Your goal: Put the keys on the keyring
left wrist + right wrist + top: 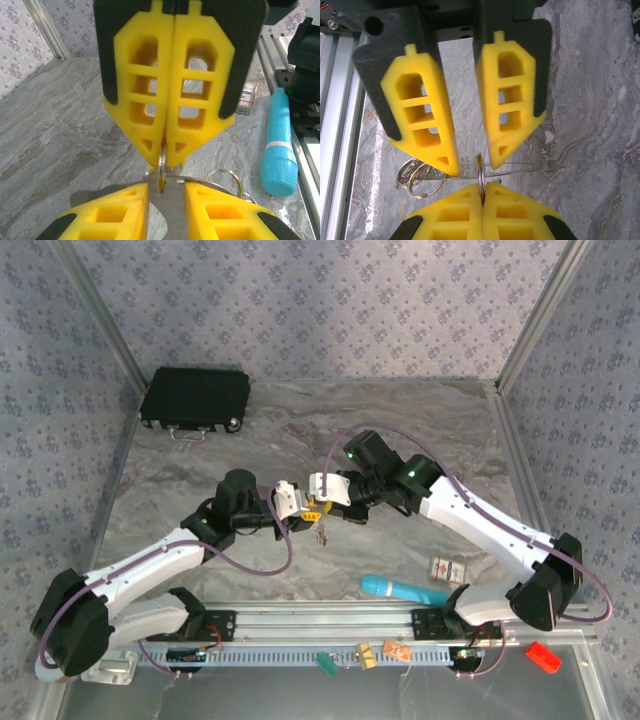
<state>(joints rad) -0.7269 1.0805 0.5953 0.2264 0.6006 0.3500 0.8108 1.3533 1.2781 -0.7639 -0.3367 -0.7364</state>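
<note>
My right fingers [452, 215] clamp a small metal ring [481, 172], my left fingers [420, 115] stand part-open astride it; threading looks unfinished.

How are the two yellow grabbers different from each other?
The right gripper has its fingers pressed together; the left gripper has its fingers standing apart. The right gripper pinches a small metal ring; the left gripper straddles that ring without squeezing it. Both have yellow fingers and point tip to tip.
</note>
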